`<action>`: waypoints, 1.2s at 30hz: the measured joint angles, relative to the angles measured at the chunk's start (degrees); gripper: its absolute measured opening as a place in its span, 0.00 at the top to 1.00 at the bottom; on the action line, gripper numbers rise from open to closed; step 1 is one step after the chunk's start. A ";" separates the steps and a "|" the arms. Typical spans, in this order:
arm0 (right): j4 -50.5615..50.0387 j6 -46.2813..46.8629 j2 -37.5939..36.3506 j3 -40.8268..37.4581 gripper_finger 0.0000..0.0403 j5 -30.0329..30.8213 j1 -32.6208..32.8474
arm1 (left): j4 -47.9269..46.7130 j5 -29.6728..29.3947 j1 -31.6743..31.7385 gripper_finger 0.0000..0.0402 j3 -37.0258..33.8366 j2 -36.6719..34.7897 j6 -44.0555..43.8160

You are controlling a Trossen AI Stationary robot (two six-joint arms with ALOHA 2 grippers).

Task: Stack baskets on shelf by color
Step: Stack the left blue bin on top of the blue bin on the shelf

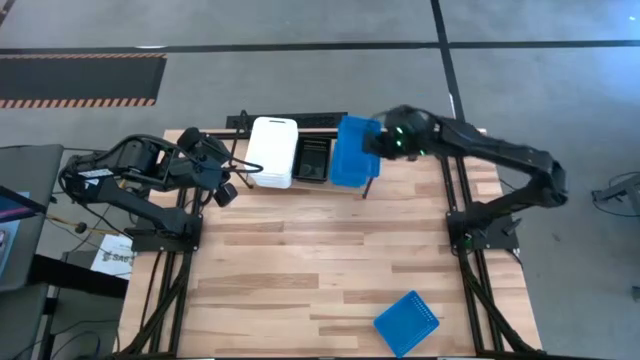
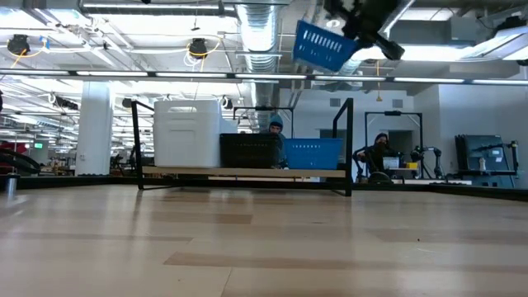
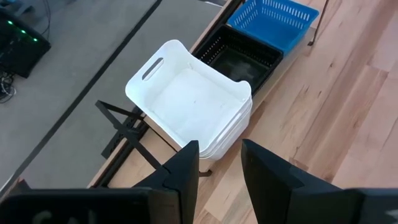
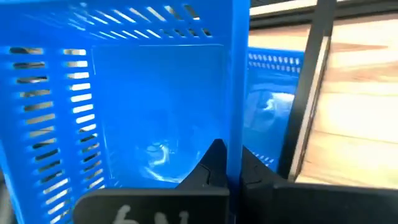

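1. Because the right gripper (image 4: 225, 163) is pinched shut on one wall of a blue slotted plastic basket (image 2: 323, 43), that basket hangs tilted high above the low black thin-tube metal shelf (image 2: 350, 148), directly over the blue basket already seated in the shelf's right bay (image 2: 313, 153); likely so it can nest on its own colour.
2. Stacked white plastic baskets (image 1: 272, 152) fill the left bay, and a small black basket (image 1: 312, 160) sits in the middle.
3. A third blue basket (image 1: 407, 323) lies alone near the wooden table's front edge (image 1: 300, 290), not yet shelved.
4. Beside the white stack, the left gripper (image 3: 219, 163) waits with fingers apart, holding nothing.
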 joint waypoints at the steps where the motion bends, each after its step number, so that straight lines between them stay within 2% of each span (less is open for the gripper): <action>1: -2.52 -0.51 2.03 2.73 1.00 -0.76 -0.82 | 0.00 0.01 0.00 0.73 0.00 0.00 0.01; 7: -13.62 -4.82 13.91 16.59 1.00 -4.24 -4.70 | -0.02 0.00 0.00 0.73 0.00 0.00 -0.02; 14: -20.60 -7.01 24.62 25.11 1.00 -8.24 -7.47 | -0.12 0.02 0.00 0.73 0.00 0.00 -0.04; 25: -23.16 -6.53 31.14 26.81 1.00 -8.78 -7.88 | -0.43 0.04 0.00 0.73 0.00 0.00 0.00; 36: -27.91 -4.55 31.09 26.85 1.00 -4.71 -8.06 | -0.44 0.15 0.00 0.73 0.00 0.00 0.03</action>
